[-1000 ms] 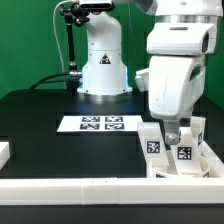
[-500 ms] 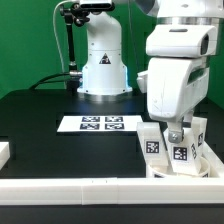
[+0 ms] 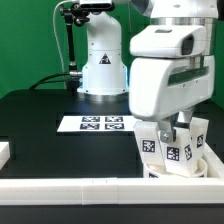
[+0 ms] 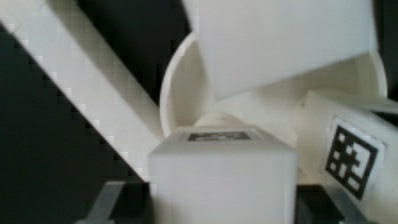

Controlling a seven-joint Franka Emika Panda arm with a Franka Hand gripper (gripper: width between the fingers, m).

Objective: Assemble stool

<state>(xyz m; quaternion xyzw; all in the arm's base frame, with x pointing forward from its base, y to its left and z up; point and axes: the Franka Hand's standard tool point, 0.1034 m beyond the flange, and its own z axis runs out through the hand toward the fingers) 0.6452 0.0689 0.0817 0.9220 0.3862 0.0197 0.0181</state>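
The black table (image 3: pixel 40 125) is bounded by long white border rails (image 3: pixel 70 188), and the flat marker board (image 3: pixel 98 124) lies fixed near its middle, in front of the arm's white base (image 3: pixel 102 70). At the exterior view's right, the arm's bulky wrist housing hangs low over the corner where the stool parts are gathered. The round seat (image 4: pixel 187 85) is mostly hidden there; the wrist view shows its curved rim lying flat just beside a rail. Several small block legs (image 3: pixel 150 143) stand close together in that corner, each bearing a black-and-white tag. The gripper (image 3: pixel 178 127) reaches down among them, and the wrist view shows one white leg (image 4: pixel 222 175) filling the space between the dark fingers (image 4: pixel 116 200), so it appears to be clamped on that leg, though contact itself is hard to confirm. As a judgement, assembly is under way: some legs look attached to the seat, and the gripper is working on one more.
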